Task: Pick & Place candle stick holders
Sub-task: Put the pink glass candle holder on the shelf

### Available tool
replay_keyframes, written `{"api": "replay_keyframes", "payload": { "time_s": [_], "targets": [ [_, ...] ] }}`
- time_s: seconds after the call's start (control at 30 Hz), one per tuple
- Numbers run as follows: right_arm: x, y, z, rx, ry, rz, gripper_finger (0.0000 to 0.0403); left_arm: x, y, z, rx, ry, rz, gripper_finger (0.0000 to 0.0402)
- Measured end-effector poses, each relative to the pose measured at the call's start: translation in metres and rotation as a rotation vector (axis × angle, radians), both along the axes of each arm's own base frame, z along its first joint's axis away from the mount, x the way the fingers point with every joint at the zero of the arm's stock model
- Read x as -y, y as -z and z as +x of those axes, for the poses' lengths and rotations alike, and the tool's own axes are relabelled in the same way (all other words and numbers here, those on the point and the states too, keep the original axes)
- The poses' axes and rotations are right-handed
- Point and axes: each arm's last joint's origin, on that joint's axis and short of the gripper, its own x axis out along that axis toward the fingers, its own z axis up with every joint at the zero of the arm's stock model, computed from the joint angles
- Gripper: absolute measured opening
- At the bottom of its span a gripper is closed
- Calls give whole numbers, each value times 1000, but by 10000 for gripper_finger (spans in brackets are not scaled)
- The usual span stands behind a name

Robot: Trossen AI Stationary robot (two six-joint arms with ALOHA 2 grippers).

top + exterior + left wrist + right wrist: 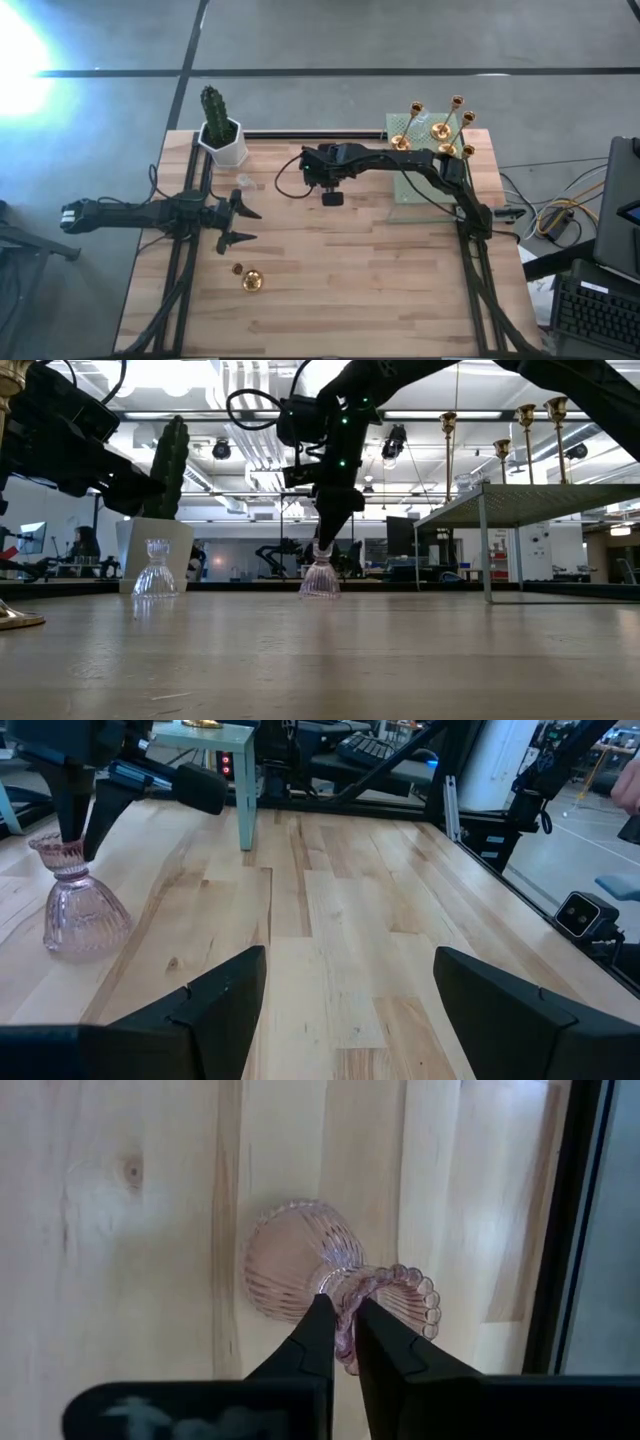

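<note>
A pinkish glass candle stick holder point(300, 1260) stands upright on its ribbed base mid-table, and my right gripper point(343, 1315) is shut on its cup. The low view shows this holder point(320, 575) under the gripper point(323, 540). A clear glass holder point(157, 570) stands on its base nearer the cactus pot. One gold holder point(250, 281) stands on the table near the front left. Several gold holders point(440, 130) stand on a raised pale green stand point(410, 185) at the back right. My left gripper point(240, 225) waits open at the left, touching nothing. My right gripper pinches the wall of the cup at its beaded rim point(345, 1342) between its two fingertips; a strip of pink glass shows between them. The fingers point(72, 820) come steeply from above. The holder stays upright, its base point(320, 590) on the table.
A white pot with a green cactus point(222, 135) stands at the back left. The stand's legs point(484, 550) rise to the right of the held holder. Bare wood lies across the table's middle and front point(380, 290). Cables and equipment sit beyond the right edge.
</note>
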Motion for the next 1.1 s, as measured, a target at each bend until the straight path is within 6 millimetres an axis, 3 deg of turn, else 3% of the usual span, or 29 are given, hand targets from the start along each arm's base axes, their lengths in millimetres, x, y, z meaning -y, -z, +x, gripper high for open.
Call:
{"api": "replay_keyframes", "payload": {
  "time_s": [0.2,0.53,0.77,1.1],
  "targets": [
    [-6,-20,-1,-29,1,4,13,0,0,0,0,0,0,294],
    [-37,-83,-10,-66,-5,48,13,0,0,0,0,0,0,294],
    [-65,-140,-36,-9,-3,71,13,0,0,0,0,0,0,294],
    [-84,-205,-90,177,115,73,13,0,1,0,-6,0,-1,294]
  ]
}}
